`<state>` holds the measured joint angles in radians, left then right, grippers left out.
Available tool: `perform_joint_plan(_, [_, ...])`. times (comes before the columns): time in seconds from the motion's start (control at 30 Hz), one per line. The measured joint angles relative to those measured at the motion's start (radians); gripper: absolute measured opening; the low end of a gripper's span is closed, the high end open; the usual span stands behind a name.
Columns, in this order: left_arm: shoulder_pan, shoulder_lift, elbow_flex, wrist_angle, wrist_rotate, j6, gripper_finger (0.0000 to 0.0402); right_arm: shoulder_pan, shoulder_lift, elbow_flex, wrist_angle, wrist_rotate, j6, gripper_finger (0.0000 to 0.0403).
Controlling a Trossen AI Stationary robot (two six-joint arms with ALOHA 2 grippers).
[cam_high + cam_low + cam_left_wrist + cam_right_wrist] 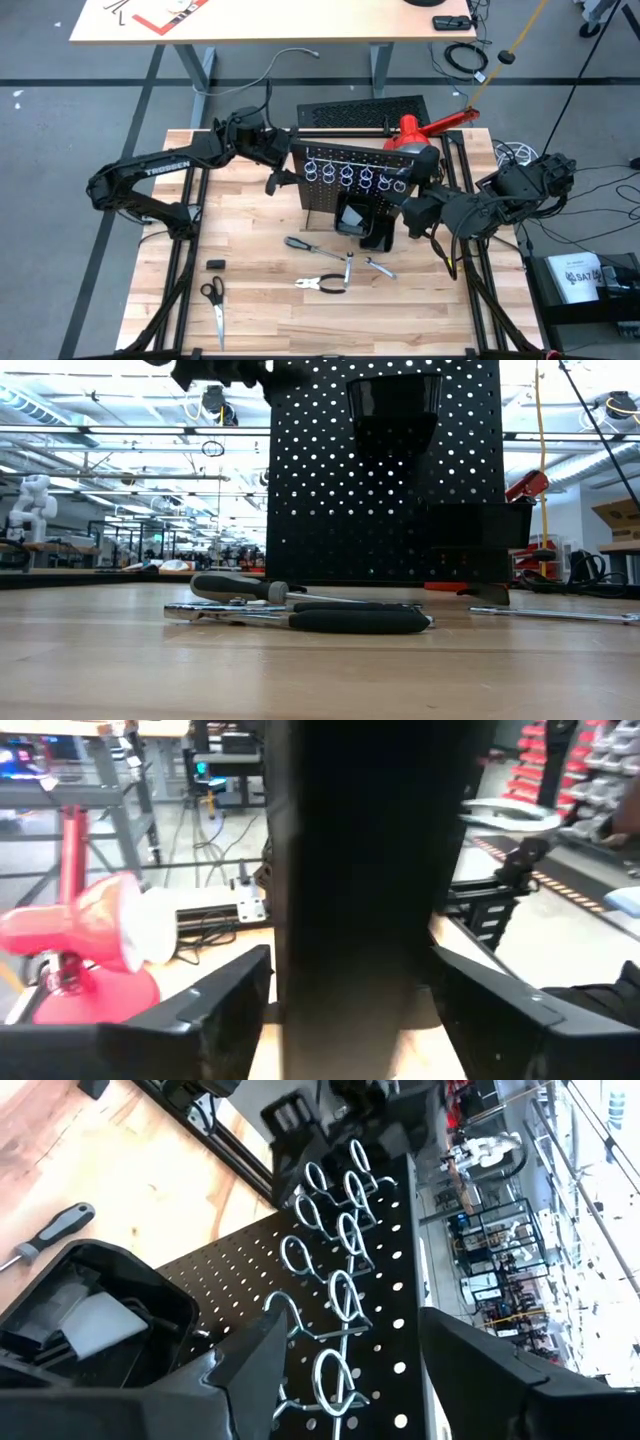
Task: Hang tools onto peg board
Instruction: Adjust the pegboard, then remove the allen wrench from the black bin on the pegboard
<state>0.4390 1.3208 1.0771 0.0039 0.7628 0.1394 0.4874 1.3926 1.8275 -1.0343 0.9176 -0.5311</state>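
The left gripper (283,180) reaches to the left edge of the upright peg board (360,185), its fingers spread astride that edge. The right gripper (412,215) hovers at the board's right side, fingers spread and empty. On the table in front lie one screwdriver (305,245), one pair of pliers (322,285) and two wrenches (349,268).

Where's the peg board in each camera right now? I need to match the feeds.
High view: peg board at table centre, between both arms.
Low view: tall black panel filling the middle.
Left wrist view: dark edge up the centre.
Right wrist view: perforated face.
Shared landmark in the high and right wrist views: its silver rings.
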Motion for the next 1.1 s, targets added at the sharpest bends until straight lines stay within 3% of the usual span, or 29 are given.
perform_joint_plan(0.33, [0.003,-0.196,0.003,-0.171,-0.133,0.032,0.0289,0.006,-0.005,0.000,0.025,-0.010,0.066,0.0221])
perform_joint_plan(0.53, [-0.016,-0.326,0.003,-0.264,-0.271,0.050,0.0272,0.005,-0.005,0.000,0.016,-0.205,0.167,0.0221])
perform_joint_plan(0.7, [-0.038,-0.376,0.004,-0.334,-0.363,0.059,0.0196,0.007,-0.005,0.000,-0.056,-0.335,0.285,0.0221])
perform_joint_plan(0.93, [-0.056,-0.354,-0.077,-0.296,-0.425,0.051,0.0017,0.007,0.004,-0.066,-0.078,-0.486,0.363,0.0221])
perform_joint_plan(1.1, [-0.055,-0.338,-0.206,-0.119,-0.440,0.028,0.0013,-0.011,0.045,-0.107,-0.046,-0.531,0.426,0.0221])
